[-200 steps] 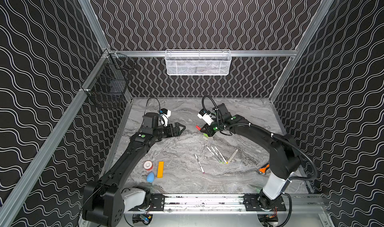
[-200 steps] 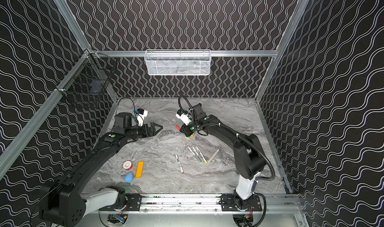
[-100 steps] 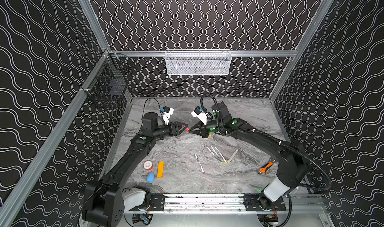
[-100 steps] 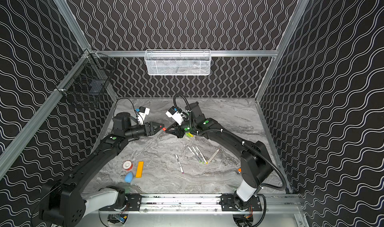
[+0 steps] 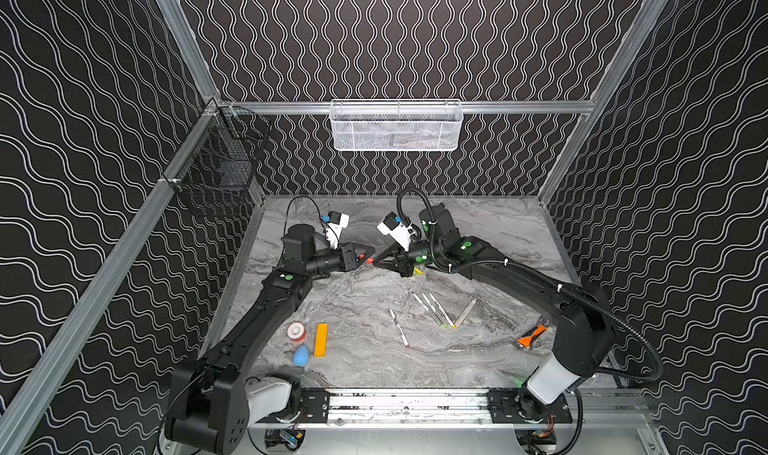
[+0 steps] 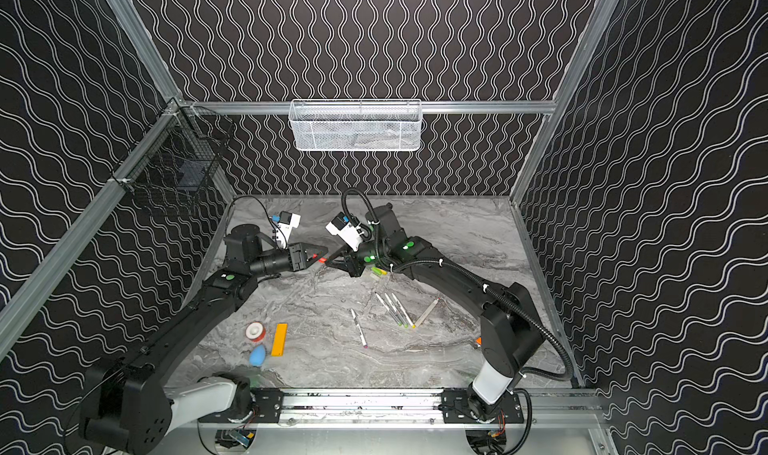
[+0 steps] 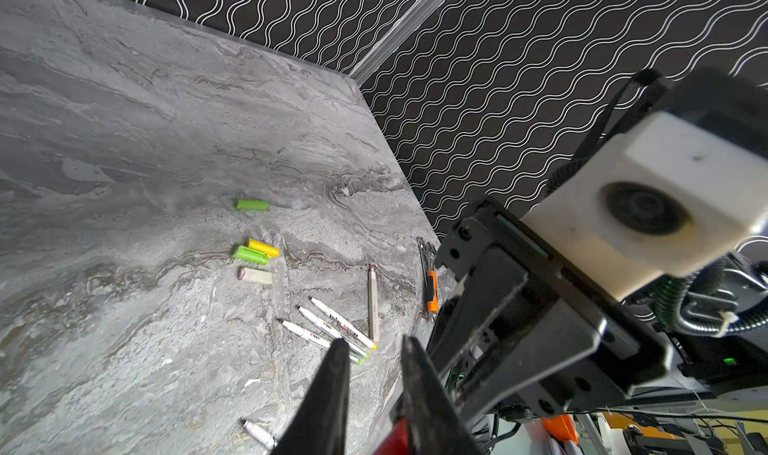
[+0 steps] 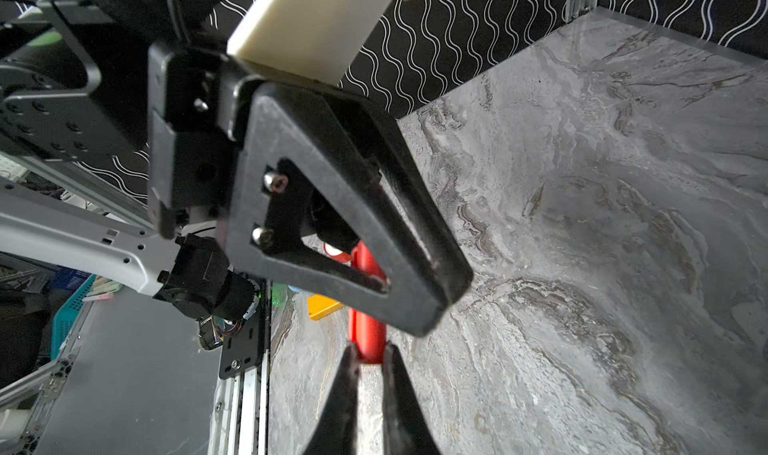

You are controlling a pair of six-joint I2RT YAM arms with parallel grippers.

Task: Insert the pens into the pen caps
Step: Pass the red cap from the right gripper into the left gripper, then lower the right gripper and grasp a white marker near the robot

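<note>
We see the red cap point(image 8: 368, 338) held in the air over the rear middle of the surface point(image 5: 511, 224), well apart from every wall. The right jaws pinch tight on one end of it. The left jaws stand narrowed about the other end, and we cannot tell whether they press it. The green and yellow caps point(image 7: 249, 254) lie beside the right jaws, the pens point(image 5: 434, 310) nearer the front. Bare surface lies open toward the back right corner; the orange-handled tool point(image 5: 532, 335) sits near the right edge.

High frontal stereo pair (wrist views close)
</note>
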